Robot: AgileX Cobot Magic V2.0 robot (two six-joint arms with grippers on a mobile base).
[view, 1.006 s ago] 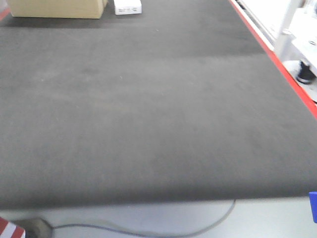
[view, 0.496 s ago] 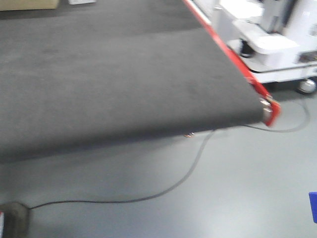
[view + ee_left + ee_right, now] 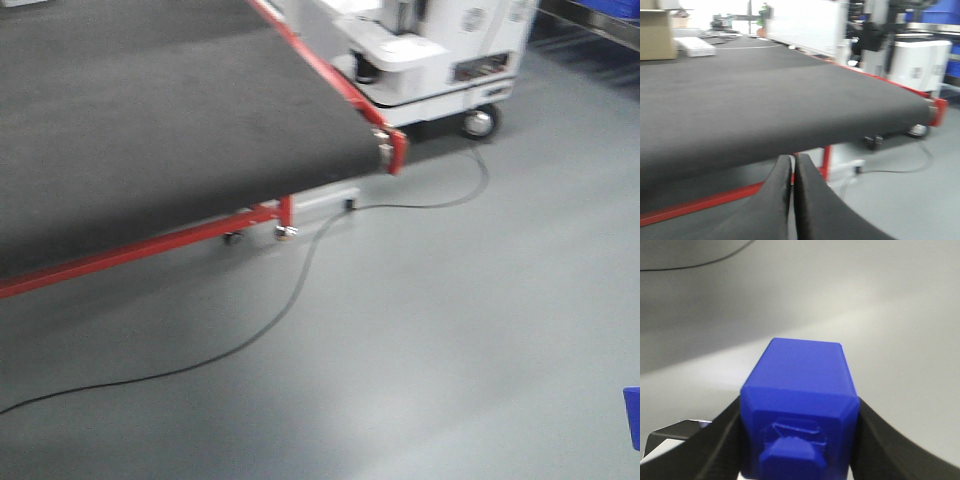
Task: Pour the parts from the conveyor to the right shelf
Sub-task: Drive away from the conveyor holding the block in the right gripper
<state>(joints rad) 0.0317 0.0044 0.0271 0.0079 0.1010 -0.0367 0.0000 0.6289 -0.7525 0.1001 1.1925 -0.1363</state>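
My right gripper (image 3: 799,440) is shut on a bright blue cube-like part (image 3: 802,400) with a short knob facing the camera; it hangs over the glossy grey floor. A blue corner of it shows at the right edge of the front view (image 3: 632,415). The dark grey conveyor belt (image 3: 150,120) with red edge strips lies at the upper left; it takes up much of the left wrist view (image 3: 765,105). My left gripper (image 3: 793,165) is shut and empty, just below the belt's near edge. A corner of the right shelf with a blue bin (image 3: 600,10) shows at the top right.
A white wheeled machine (image 3: 440,55) stands beside the conveyor's end. A black cable (image 3: 290,300) snakes across the grey floor (image 3: 450,330). The conveyor's red frame rail and castor (image 3: 285,225) sit under the belt. A cardboard box (image 3: 657,32) rests far down the belt.
The front view has swung right and back: the belt, which filled the frame, now sits at the upper left, and the floor, white machine and shelf corner have come into view.
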